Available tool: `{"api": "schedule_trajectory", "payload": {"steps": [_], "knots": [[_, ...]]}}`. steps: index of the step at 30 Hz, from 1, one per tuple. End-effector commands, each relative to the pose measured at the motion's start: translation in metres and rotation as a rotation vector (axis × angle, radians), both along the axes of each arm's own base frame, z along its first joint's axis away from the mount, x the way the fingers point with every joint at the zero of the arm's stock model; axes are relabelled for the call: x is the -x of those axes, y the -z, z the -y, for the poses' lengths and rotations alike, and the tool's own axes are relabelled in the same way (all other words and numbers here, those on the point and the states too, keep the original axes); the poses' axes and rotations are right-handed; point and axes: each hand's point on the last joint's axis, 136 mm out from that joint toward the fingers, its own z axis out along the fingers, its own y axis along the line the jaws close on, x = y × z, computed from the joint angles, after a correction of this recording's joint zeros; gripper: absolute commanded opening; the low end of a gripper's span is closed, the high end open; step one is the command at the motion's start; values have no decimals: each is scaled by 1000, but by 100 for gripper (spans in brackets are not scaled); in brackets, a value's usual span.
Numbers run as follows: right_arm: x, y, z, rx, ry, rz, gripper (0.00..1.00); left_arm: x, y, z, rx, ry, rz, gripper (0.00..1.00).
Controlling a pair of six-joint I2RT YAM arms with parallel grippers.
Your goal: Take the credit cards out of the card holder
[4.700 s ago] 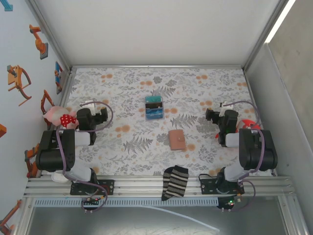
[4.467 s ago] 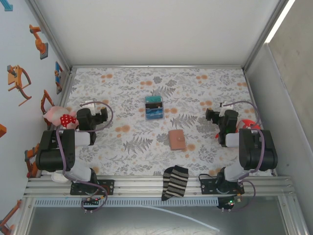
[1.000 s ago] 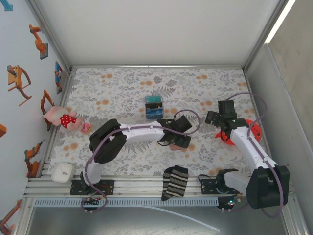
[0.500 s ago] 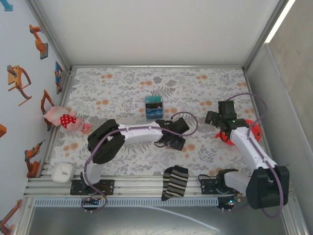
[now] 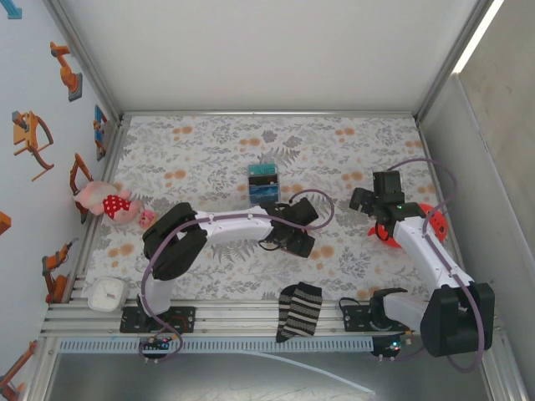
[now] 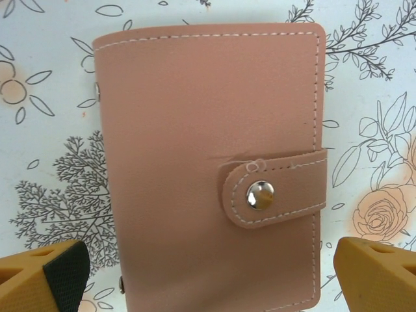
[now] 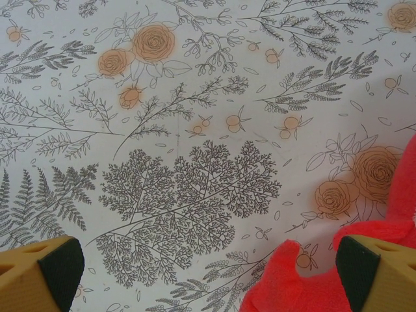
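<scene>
The card holder (image 6: 208,149) is a tan-brown wallet lying flat on the floral cloth. It is closed, with its tab snapped down by a metal stud (image 6: 260,195). The credit cards are hidden inside it. My left gripper (image 6: 211,286) hovers right over the wallet, open, with one yellow fingertip (image 6: 45,276) on either side of its near end. In the top view the left gripper (image 5: 298,238) covers the wallet. My right gripper (image 7: 208,279) is open above bare cloth, and in the top view the right gripper (image 5: 370,200) is off to the wallet's right.
A blue-teal-black boxy object (image 5: 264,184) stands just beyond the left gripper. A red soft thing (image 7: 312,279) lies by the right gripper's right finger. A striped sock (image 5: 299,311) hangs at the front edge. A pink plush toy (image 5: 104,200) and a white item (image 5: 106,292) sit at the left.
Both arms have unfolded from their rest poses. The left gripper reached over the wallet and in the last second shifted slightly left. The right arm has stayed still lately.
</scene>
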Motion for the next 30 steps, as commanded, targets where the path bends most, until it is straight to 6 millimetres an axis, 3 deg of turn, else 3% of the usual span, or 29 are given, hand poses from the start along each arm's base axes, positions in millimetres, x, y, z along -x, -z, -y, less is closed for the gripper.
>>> {"api": "schedule_trajectory", "payload": {"steps": [1,6,16,20,25,30], "knots": [[1,-1,-3,-17,2,10,100,0,2,7,7,27,-12,97],[1,-1,-4,-24,0,17,100,-1,13,8,-15,38,-24,97],[1,1,-8,-51,-6,19,100,-13,22,-15,-143,0,42,99],[5,6,-16,-100,-19,-9,100,-12,18,-12,-123,15,46,89],[15,10,-41,-247,-74,-31,100,-10,6,-2,-22,36,56,73],[28,11,-67,-408,-128,-30,100,-13,-6,4,70,33,77,71]]}}
